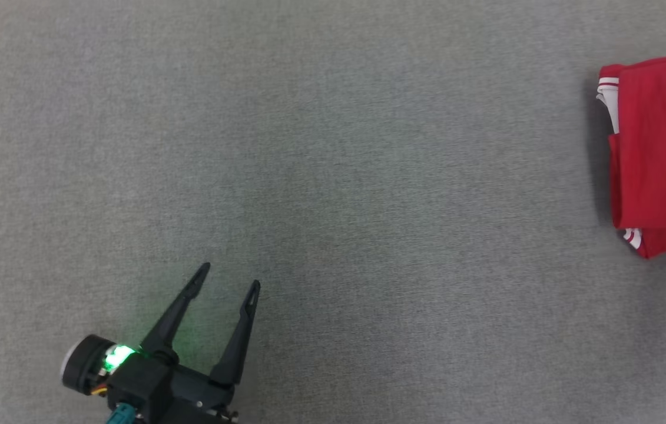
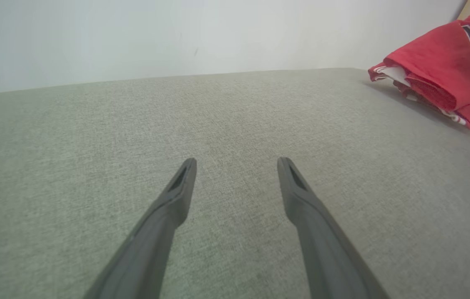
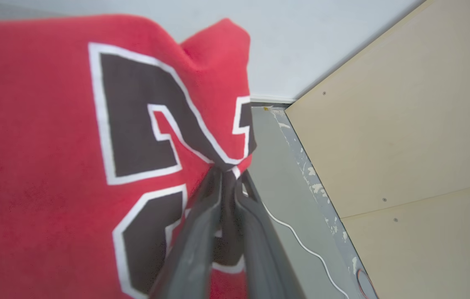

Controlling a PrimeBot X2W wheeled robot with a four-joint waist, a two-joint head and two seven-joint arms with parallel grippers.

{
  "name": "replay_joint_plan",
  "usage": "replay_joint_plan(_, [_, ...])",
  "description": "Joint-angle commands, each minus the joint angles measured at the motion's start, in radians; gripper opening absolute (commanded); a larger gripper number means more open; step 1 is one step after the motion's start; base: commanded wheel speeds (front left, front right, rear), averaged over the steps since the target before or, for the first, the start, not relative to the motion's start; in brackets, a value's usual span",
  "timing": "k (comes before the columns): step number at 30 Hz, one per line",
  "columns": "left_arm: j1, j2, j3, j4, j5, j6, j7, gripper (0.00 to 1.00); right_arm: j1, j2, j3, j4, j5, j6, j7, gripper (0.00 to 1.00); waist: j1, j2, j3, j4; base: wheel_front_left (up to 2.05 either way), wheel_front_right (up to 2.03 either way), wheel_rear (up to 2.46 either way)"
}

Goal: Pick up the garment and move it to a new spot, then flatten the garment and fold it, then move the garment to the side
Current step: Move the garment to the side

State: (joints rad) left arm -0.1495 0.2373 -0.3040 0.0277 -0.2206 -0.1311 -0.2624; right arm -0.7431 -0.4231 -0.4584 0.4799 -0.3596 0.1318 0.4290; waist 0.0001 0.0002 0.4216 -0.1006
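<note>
Pinching the folded red jersey garment (image 1: 662, 147) with our closed right tool (image 3: 230, 172) at the right edge of the grey fabric surface (image 1: 333, 176), we seem set to let it go, our left tool (image 1: 231, 275) open, idle, well apart.

Open grey surface (image 1: 333, 176); garment (image 1: 662, 153) far right

Folded red jersey (image 1: 662, 147) with white-striped trim and black, white-outlined numerals, lying in layers at the far right of the grey cloth surface (image 1: 309, 176), one corner raised.
</note>
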Motion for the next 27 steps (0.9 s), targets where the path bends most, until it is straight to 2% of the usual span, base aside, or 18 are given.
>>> replay_joint_plan(1, [-0.014,0.014,-0.003,-0.008,0.024,0.002,-0.002,1.00,-0.006,0.005,-0.009,0.009,-0.014,-0.002,-0.008,0.95,-0.0001,-0.0002,0.017,0.018,0.00,0.00,0.00])
replay_joint_plan(2, [-0.017,0.011,0.000,-0.027,0.026,0.003,-0.002,1.00,-0.003,0.009,-0.014,0.013,-0.024,-0.002,-0.016,1.00,-0.0001,-0.0002,0.017,0.019,0.00,0.00,0.00])
replay_joint_plan(6, [0.007,-0.005,0.039,-0.058,0.011,0.007,-0.002,1.00,0.023,0.032,-0.003,0.018,-0.036,-0.002,-0.090,1.00,-0.0001,-0.0002,-0.016,0.017,0.00,0.00,0.00])
replay_joint_plan(8, [0.018,-0.001,0.056,-0.074,0.042,0.019,-0.002,1.00,0.028,0.068,0.004,0.014,0.000,-0.002,-0.146,1.00,-0.0001,-0.0002,-0.044,0.012,0.00,0.00,0.00])
replay_joint_plan(9, [0.038,-0.019,0.072,-0.094,0.040,0.020,-0.002,1.00,0.040,0.108,0.032,0.005,0.044,-0.002,-0.207,1.00,-0.0001,-0.0002,-0.081,0.008,0.00,0.00,0.00])
replay_joint_plan(10, [0.049,-0.028,0.081,-0.099,0.030,0.019,-0.002,1.00,0.054,0.121,0.044,-0.002,0.062,-0.002,-0.238,1.00,-0.0001,-0.0002,-0.105,0.009,0.00,0.00,0.00])
replay_joint_plan(15, [0.123,-0.066,0.144,-0.074,-0.006,0.017,-0.002,1.00,0.170,0.207,0.082,-0.079,0.202,-0.002,-0.334,1.00,-0.0001,-0.0002,-0.230,0.016,0.00,0.00,0.00])
replay_joint_plan(17, [0.157,-0.078,0.176,-0.060,-0.017,0.021,-0.002,1.00,0.230,0.249,0.091,-0.131,0.275,-0.002,-0.347,1.00,-0.0001,-0.0002,-0.273,0.018,0.00,0.00,0.00])
replay_joint_plan(20, [0.195,-0.108,0.223,-0.038,-0.015,0.036,-0.002,1.00,0.338,0.279,0.126,-0.219,0.334,-0.002,-0.360,1.00,-0.0001,-0.0002,-0.336,0.016,0.00,0.00,0.00])
replay_joint_plan(27, [0.261,-0.159,0.294,0.052,-0.043,0.042,-0.002,1.00,0.565,0.294,0.263,-0.337,0.408,-0.002,-0.386,1.00,-0.0001,-0.0002,-0.446,0.018,0.00,0.00,0.00])
